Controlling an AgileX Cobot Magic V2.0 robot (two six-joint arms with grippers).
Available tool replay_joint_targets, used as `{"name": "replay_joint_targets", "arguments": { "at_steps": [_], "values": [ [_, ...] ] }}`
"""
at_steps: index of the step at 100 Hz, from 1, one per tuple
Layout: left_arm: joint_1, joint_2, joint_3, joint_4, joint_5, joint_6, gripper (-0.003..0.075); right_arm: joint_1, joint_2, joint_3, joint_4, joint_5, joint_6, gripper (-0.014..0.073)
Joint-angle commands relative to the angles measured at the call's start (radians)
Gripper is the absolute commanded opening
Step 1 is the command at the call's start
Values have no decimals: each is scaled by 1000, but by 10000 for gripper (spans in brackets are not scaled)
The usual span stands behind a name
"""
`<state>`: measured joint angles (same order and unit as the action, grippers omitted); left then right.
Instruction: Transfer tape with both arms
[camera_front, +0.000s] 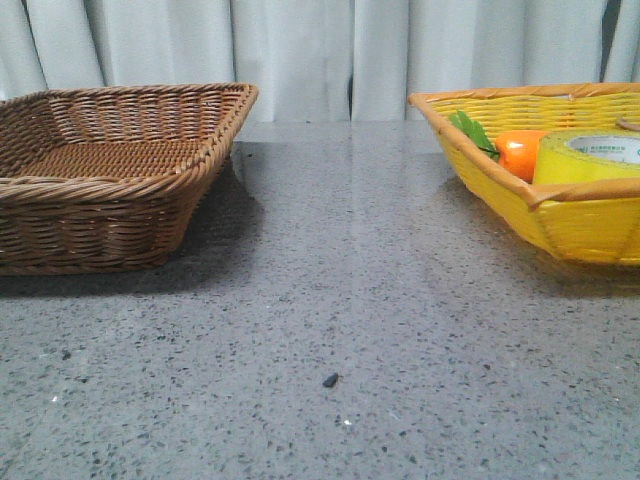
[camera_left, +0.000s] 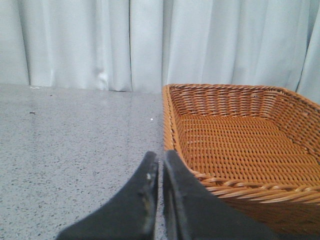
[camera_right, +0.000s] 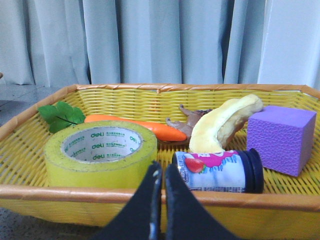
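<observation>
The right arm's black plastic gripper (camera_right: 160, 172) has its jaws pressed together on nothing, just outside the rim of the yellow woven basket (camera_right: 165, 102). Inside, near that rim, lies the wide roll of bright yellow tape (camera_right: 101, 155), flat, its white core printed in green. Just beside it lies a small dark-capped bottle with a pink label (camera_right: 220, 171) on its side; behind are an orange carrot with green leaves (camera_right: 134, 125), a pale yellow banana (camera_right: 222, 125) and a purple foam cube (camera_right: 280, 137). The left arm's black gripper (camera_left: 160, 165) also has its jaws together and empty, beside the brown wicker basket (camera_left: 240, 135) on the grey speckled table (camera_front: 330, 330).
</observation>
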<state>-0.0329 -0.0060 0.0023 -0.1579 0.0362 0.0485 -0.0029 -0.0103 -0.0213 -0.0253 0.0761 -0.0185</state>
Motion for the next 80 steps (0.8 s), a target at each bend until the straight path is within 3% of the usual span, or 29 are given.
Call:
{"name": "replay_joint_targets", "arguments": {
  "at_steps": [1,40,80],
  "values": [
    [3,-28,-11,-43,-79,-9,-21,-8,-5,-84,15,-1,-6,-46],
    [3,150,-206,-70,64,-9,-21,-8,283,-351,41,279,-6,-46],
    [3,424,-414,-70,119,-9,-21,24,796,-828,93,657,-24,-42]
  ]
}}
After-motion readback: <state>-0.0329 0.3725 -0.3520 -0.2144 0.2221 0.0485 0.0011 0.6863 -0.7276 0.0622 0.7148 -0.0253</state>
